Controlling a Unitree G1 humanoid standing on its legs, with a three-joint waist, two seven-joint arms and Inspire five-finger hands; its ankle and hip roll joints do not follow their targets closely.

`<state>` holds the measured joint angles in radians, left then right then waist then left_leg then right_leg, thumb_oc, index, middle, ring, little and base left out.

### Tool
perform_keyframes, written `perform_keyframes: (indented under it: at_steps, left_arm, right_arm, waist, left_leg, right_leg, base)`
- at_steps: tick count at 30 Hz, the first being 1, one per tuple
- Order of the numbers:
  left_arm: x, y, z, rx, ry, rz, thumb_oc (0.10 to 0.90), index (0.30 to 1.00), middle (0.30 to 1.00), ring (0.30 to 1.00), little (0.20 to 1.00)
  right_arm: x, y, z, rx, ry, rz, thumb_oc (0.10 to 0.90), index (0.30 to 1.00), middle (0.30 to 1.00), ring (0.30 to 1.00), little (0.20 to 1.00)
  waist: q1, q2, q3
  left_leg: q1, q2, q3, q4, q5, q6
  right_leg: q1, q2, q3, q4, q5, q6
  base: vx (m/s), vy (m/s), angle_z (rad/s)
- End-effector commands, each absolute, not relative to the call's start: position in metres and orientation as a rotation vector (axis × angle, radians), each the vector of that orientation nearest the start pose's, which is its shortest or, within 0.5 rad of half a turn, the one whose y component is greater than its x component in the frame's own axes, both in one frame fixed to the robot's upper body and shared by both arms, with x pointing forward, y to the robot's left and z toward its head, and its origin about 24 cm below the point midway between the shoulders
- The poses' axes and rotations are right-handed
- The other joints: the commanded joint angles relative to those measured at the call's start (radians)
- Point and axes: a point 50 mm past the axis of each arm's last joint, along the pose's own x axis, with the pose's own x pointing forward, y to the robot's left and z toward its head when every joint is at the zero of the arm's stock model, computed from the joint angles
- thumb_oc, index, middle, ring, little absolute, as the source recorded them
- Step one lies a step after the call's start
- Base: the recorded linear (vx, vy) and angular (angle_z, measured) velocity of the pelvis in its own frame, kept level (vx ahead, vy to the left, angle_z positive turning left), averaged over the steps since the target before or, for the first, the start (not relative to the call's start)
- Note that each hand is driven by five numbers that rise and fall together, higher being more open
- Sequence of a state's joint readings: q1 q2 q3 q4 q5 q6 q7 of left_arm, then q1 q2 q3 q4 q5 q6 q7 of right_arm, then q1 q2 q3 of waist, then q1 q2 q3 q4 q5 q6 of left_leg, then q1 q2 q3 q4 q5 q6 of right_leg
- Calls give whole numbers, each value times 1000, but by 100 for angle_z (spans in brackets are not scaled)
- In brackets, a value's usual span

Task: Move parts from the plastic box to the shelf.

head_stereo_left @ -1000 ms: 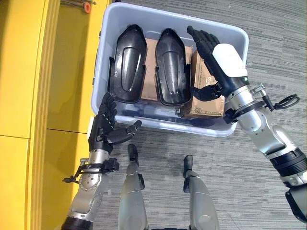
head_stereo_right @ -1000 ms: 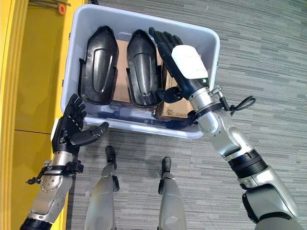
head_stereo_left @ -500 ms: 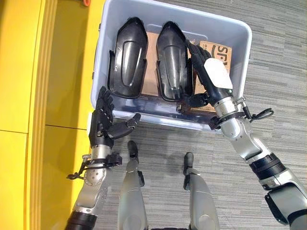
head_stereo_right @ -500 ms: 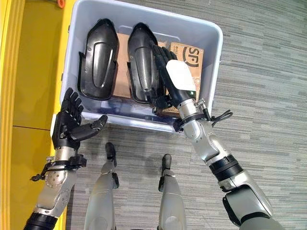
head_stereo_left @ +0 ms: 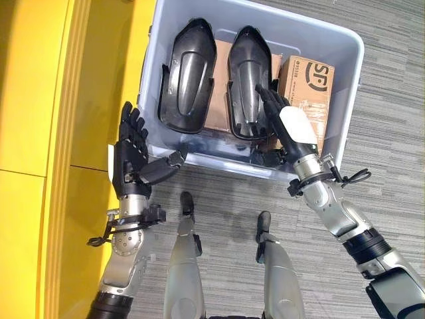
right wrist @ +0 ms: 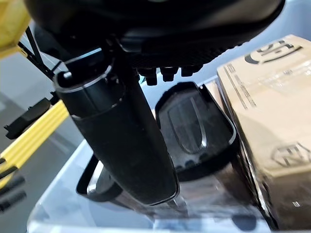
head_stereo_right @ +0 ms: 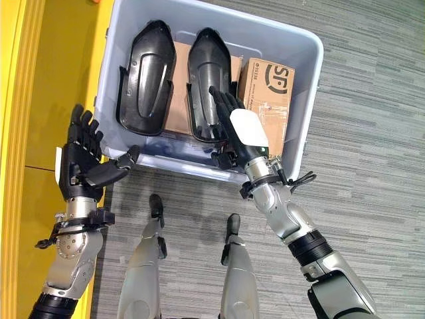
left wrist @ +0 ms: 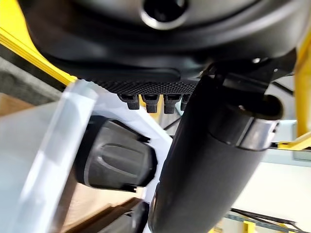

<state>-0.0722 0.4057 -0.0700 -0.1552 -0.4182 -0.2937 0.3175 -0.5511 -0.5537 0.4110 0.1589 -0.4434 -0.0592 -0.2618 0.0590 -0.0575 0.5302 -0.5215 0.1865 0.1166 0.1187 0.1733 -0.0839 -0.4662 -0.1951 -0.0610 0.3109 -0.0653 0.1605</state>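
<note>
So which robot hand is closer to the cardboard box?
Right. The right robot hand reaches into the bin right beside the cardboard box. The left robot hand is outside the bin's opposite corner.

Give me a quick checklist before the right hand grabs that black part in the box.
1. Right hand open, fingers straight: ok.
2. Right hand over the right black part in the plastic box: ok.
3. Fingers curled round the part: not ok, nothing held yet.
4. Cardboard box close beside the part, room for the fingers: cannot tell.
5. Left hand open, outside the box's near left corner: ok.
6. Left black part lying apart from the target: ok.
</note>
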Motion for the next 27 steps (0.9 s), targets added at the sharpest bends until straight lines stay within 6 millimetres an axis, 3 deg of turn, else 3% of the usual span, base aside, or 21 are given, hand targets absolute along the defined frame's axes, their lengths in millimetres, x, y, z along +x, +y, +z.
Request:
perform_keyframes:
  at_steps: [1, 13, 27]
  left_arm:
    - [233, 200, 186, -140, -817, 135, 900, 1000, 1000, 1000, 1000]
    - [229, 196, 195, -163, -868, 124, 900, 1000, 1000, 1000, 1000]
    - [227, 193, 198, -174, -891, 112, 900, 1000, 1000, 1000, 1000]
  right_arm:
    - [316, -129, 213, -985, -864, 5, 900, 1000, 1000, 1000, 1000]
    - [331, -132, 214, -1123, -858, -70, 900, 1000, 1000, 1000, 1000]
    - [343, -124, 218, -1157, -854, -82, 900, 1000, 1000, 1000, 1000]
  waist:
    - [-13, -12, -10]
    - [-3, -3, -10]
    - [13, 9, -10]
  left_leg:
    - [13, 11, -39, 116, -167, -3]
    - [1, 11, -44, 105, -158, -7]
    - [-47, -1, -57, 100, -150, -5]
  right_leg:
    - [25, -12, -25, -77, 66, -24]
    - [17, -8, -29, -81, 64, -26]
    - [-23, -13, -40, -82, 70, -23]
  base:
    - [0, 0, 0]
    - [0, 0, 0]
    - [-2, 5, 2]
